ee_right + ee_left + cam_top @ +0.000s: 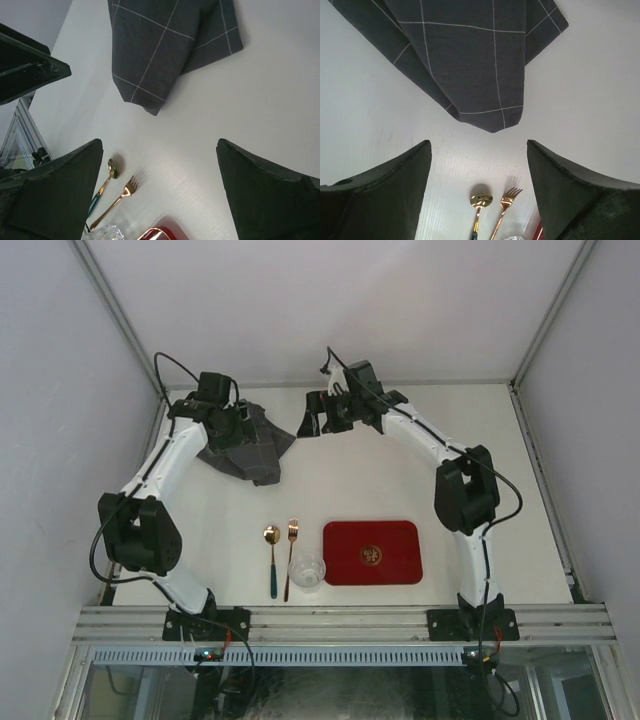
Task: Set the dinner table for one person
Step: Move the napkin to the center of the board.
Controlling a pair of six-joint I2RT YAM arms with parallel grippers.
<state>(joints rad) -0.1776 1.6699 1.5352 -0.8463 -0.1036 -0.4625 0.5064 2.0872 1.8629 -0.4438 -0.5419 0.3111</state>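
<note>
Left jaws, right jaws spread, empty, above dinner table (500, 490); cloth (260, 455) far-left; spoon (272, 560), fork (290, 555), glass (307, 571) beside tray (345, 540).

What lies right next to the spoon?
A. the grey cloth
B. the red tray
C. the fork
C: in the top view the fork lies side by side with the spoon, while the tray sits beyond the fork and the cloth is far up the table.
</note>
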